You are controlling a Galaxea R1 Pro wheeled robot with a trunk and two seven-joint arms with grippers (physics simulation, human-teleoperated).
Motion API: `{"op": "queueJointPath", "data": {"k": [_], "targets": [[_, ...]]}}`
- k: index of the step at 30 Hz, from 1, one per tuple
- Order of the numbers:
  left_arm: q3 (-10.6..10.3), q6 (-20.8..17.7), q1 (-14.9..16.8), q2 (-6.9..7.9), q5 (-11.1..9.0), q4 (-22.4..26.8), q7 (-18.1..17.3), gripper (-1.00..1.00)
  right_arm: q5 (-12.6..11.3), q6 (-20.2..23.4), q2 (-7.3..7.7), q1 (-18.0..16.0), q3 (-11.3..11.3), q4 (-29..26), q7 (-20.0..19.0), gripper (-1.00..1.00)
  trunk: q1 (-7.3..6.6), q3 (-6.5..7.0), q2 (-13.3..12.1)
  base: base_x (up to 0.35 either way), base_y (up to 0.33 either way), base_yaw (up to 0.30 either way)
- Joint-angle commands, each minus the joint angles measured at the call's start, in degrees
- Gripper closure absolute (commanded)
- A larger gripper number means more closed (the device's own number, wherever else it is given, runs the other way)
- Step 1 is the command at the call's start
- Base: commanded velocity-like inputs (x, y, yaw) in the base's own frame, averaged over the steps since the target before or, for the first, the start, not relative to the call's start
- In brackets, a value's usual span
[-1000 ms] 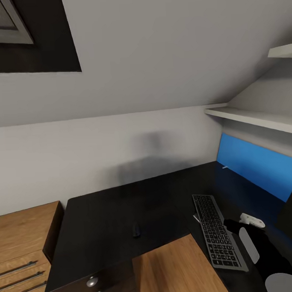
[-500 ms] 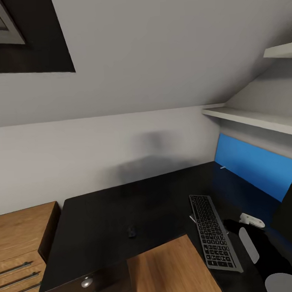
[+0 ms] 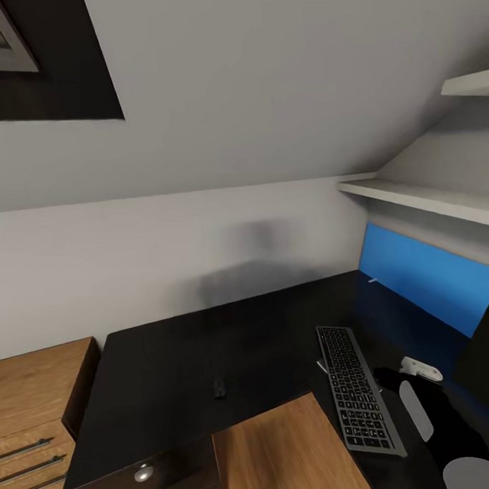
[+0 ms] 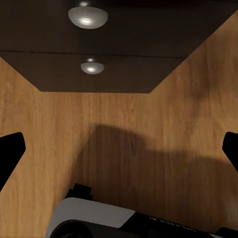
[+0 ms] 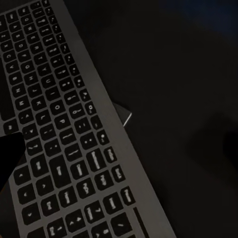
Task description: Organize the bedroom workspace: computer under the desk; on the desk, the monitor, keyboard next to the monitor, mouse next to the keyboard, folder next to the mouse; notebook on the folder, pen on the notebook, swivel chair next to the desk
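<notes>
Wood-brown floor planks (image 4: 148,129) lie under the left gripper (image 4: 119,148). Its jaws stand wide apart with nothing between them, low in front of the black drawer unit with round silver knobs (image 3: 145,473).

On the other side, the right gripper (image 5: 119,148) hangs close over the slim silver-grey keyboard with dark keys (image 3: 356,390). One black tip shows at the side and nothing is between the jaws, so I judge them wide and empty. The keyboard lies flat on the glossy black worktop (image 3: 179,362), near its inner front edge. A pale grey corner (image 5: 125,117) comes out from under the keyboard's long side; it may be the notebook, but I cannot tell.

Just beside the right arm lies a small white object (image 3: 422,370), perhaps the mouse. A small dark object (image 3: 220,388) lies alone, well apart from the keyboard. The dark slab at the edge of the head view (image 3: 487,354) is probably the monitor.

I judge that the keyboard step is done. The next move calls for lifting the right arm straight up, clear of the keys, before reaching for the mouse.

Much open worktop is between the small dark object and the grey back wall (image 3: 131,265). Behind the keyboard, a bright blue panel (image 3: 426,281) and a white shelf (image 3: 421,199) limit the room upward.
</notes>
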State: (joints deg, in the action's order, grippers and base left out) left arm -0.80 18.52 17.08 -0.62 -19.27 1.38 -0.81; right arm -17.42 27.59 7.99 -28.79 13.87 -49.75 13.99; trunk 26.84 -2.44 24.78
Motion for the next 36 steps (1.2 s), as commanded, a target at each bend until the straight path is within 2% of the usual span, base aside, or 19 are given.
{"op": "queueJointPath", "data": {"k": [1,36], "targets": [[-0.1,0.2,0.1,-0.01,-0.3,-0.1,-0.1,-1.0,-0.6,0.2,0.01,0.0,-0.1,-0.1,0.4,-1.0,0.26,-0.32,0.5,0.0,0.0,0.0],[-0.1,0.2,0.1,0.0,-0.4,-0.1,-0.1,-1.0,-0.7,0.2,0.01,0.0,0.2,1.4,0.4,-1.0,7.95,-6.6,14.6,0.0,0.0,0.0]]}}
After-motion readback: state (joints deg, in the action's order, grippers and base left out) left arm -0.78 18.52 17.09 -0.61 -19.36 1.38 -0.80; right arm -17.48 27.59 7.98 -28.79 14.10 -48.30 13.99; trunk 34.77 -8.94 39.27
